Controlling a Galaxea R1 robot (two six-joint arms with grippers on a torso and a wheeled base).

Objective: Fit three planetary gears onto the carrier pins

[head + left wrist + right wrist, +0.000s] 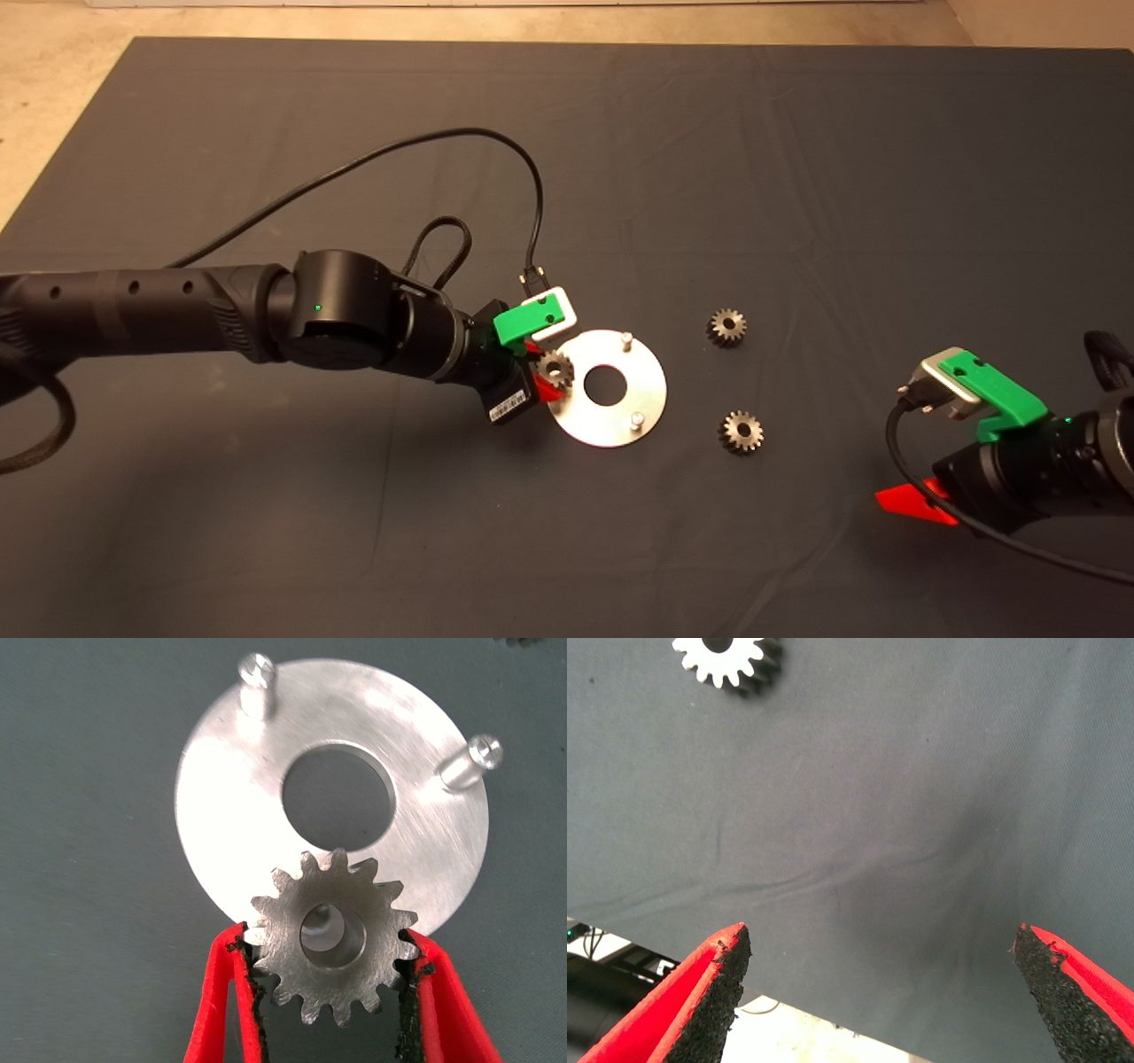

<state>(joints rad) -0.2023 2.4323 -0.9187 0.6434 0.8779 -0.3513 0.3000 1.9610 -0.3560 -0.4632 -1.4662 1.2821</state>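
Now pinching gear [335,935] in left gripper [330,992], bore over pin [328,920] to seat it; right gripper [881,988] parked, spread wide.

**Bright metal on matt cloth**

The disc [239,815] is brushed metal, shiny, with fine scratch lines; its pins [255,678] are smooth polished metal. The gear [335,937] over the disc is duller grey metal with a satin face. The mat [797,177] under the disc is matt, creased cloth. The left gripper [335,992] has glossy red plastic fingers [221,1010] with rough black pads [251,979].
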